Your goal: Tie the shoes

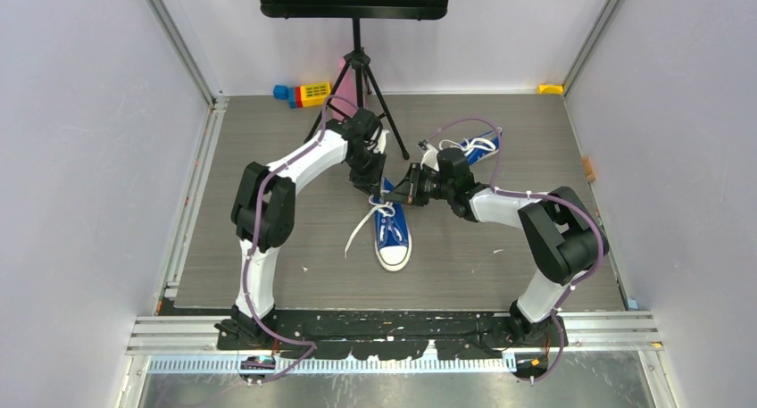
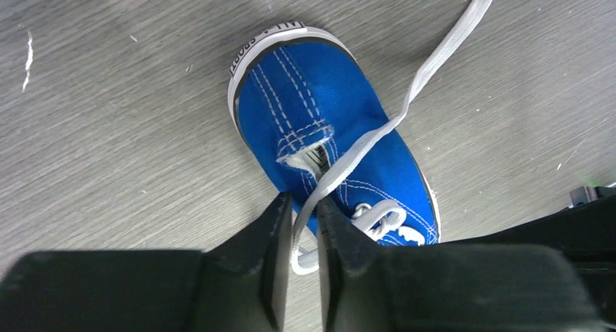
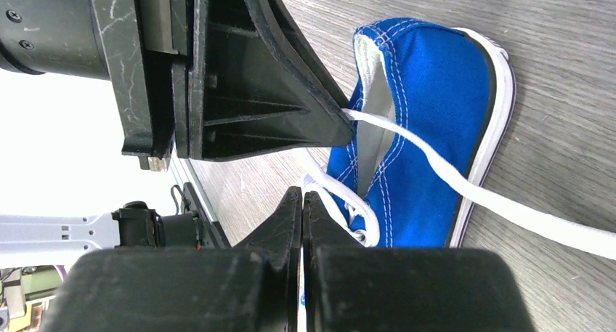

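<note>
One blue sneaker [image 1: 393, 238] lies mid-table, its white toe cap pointing toward the arm bases. The second blue sneaker [image 1: 478, 147] lies at the back right behind the right arm, its laces loose. My left gripper [image 1: 378, 192] is over the near shoe's heel [image 2: 305, 85], and its jaws are nearly shut on a white lace [image 2: 407, 107] that runs slack from the eyelets. My right gripper [image 1: 409, 194] is at the shoe's right side [image 3: 428, 128]. Its jaws are shut at a lace loop [image 3: 359, 216] by the eyelets. Another lace end [image 1: 360, 229] trails left.
A black tripod stand [image 1: 359, 69] has its legs on the table just behind the left gripper. Coloured toy blocks [image 1: 303, 94] lie at the back wall. A yellow piece [image 1: 551, 88] sits in the back right corner. Walls enclose both sides.
</note>
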